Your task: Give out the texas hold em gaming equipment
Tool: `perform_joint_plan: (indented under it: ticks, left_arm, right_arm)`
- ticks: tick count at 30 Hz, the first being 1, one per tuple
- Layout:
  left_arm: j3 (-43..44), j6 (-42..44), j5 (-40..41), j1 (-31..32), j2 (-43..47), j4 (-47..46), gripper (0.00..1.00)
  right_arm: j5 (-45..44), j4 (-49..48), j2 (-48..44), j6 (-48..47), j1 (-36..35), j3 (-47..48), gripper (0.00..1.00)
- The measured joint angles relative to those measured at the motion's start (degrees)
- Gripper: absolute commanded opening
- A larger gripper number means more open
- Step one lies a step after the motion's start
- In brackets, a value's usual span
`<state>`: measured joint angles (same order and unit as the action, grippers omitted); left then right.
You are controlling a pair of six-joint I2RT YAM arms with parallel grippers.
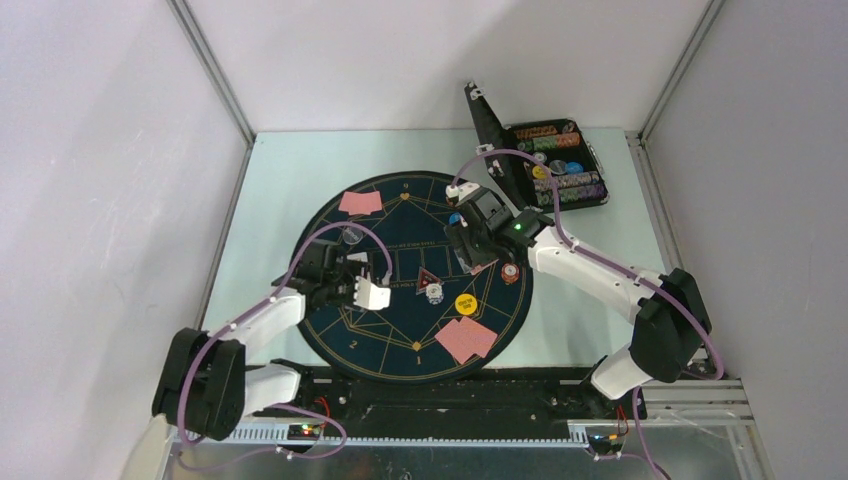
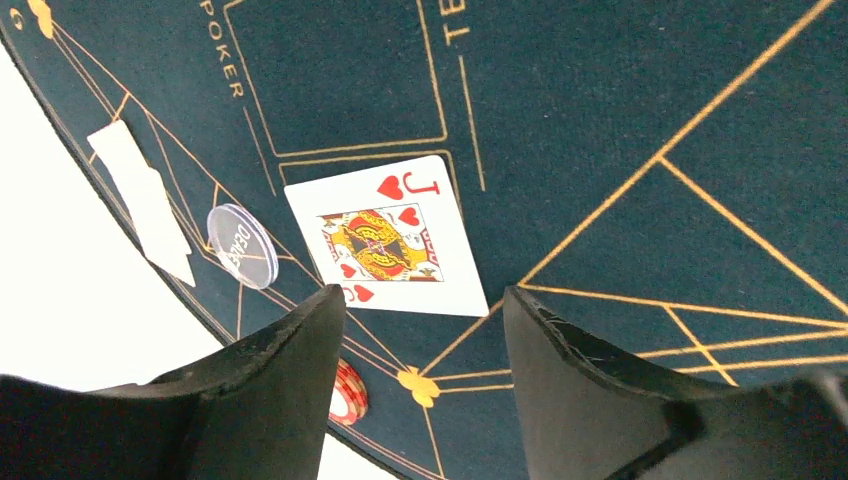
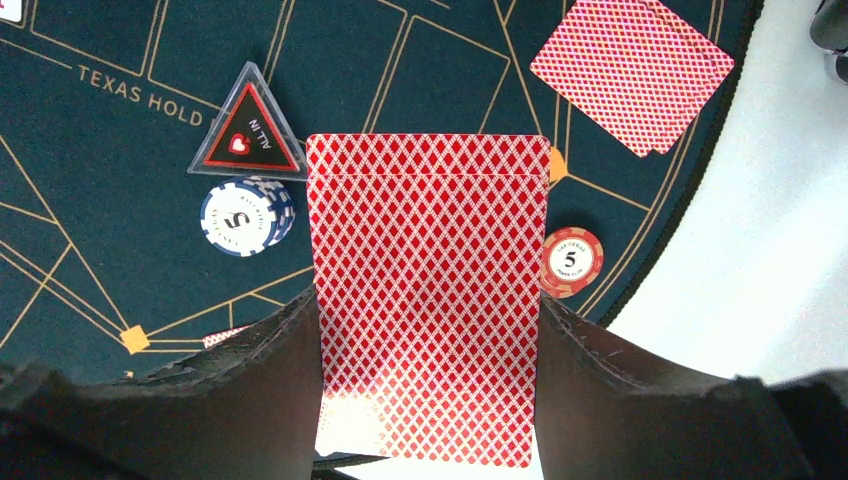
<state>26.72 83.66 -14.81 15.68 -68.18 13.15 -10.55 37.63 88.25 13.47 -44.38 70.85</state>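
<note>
My right gripper (image 3: 430, 300) is shut on a red-backed deck of playing cards (image 3: 430, 260), held above the mat (image 1: 340, 330). Below it lie a triangular marker (image 3: 245, 130), a blue chip stack (image 3: 243, 215), an orange-red chip (image 3: 573, 262) and a pair of face-down cards (image 3: 632, 65). My left gripper (image 2: 425, 295) hangs open and empty just short of a face-up jack of hearts (image 2: 385, 235). A clear dealer disc (image 2: 242, 245) and a red chip (image 2: 348, 392) lie to its left. From above, a yellow disc (image 1: 465, 303) and face-down cards (image 1: 360, 203) show.
The black hinged case (image 1: 560, 165) stands open at the back right, its lid (image 1: 488, 125) upright and its tray full of chips. The right arm (image 1: 600, 275) reaches over the mat's right side. Bare pale table (image 1: 270, 200) surrounds the mat.
</note>
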Motion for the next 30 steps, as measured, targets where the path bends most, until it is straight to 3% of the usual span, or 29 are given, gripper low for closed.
perform_joint_plan:
  ticks: [3, 4, 6, 10, 14, 20, 25, 27, 30]
  left_arm:
    - [0.5, -0.2, -0.3, 0.0, 1.7, 2.7, 0.74]
    - [0.7, -0.2, -0.5, -0.1, 2.5, 4.2, 0.88]
    - [1.3, -0.7, -0.9, -0.1, 4.5, 6.8, 0.98]
    - [5.9, -5.6, -3.1, -0.1, 10.9, 9.9, 1.00]
    - [11.3, -16.6, -4.9, -0.1, 15.8, 0.9, 0.99]
    - [26.6, -48.4, -0.9, -0.1, 14.3, -15.5, 1.00]
    - [40.8, -79.1, 6.8, -0.1, 12.6, -19.1, 1.00]
    - [39.8, -89.3, 5.4, -0.2, 13.7, -19.9, 1.00]
    - [30.3, -103.4, -1.4, -0.2, 17.0, -24.6, 1.00]
  right_arm:
    - [0.0, 0.0, 0.0, 0.0, 0.0, 0.0, 0.00]
    - [0.0, 0.0, 0.0, 0.0, 0.0, 0.0, 0.00]
    - [0.0, 0.0, 0.0, 0.0, 0.0, 0.0, 0.00]
    - [-0.1, 0.2, 0.0, -0.4, -0.3, 0.0, 0.00]
    - [-0.2, 0.8, -0.5, -0.6, -1.2, -0.1, 0.00]
    - [0.5, 1.1, -5.6, -0.6, -4.3, -4.6, 0.00]
    - [1.5, 0.8, -11.6, -1.2, -6.8, -10.0, 0.00]
    - [2.4, 0.6, -14.6, -1.5, -7.1, -11.8, 0.00]
    - [3.7, 0.0, -18.4, -1.9, -7.3, -13.7, 0.00]
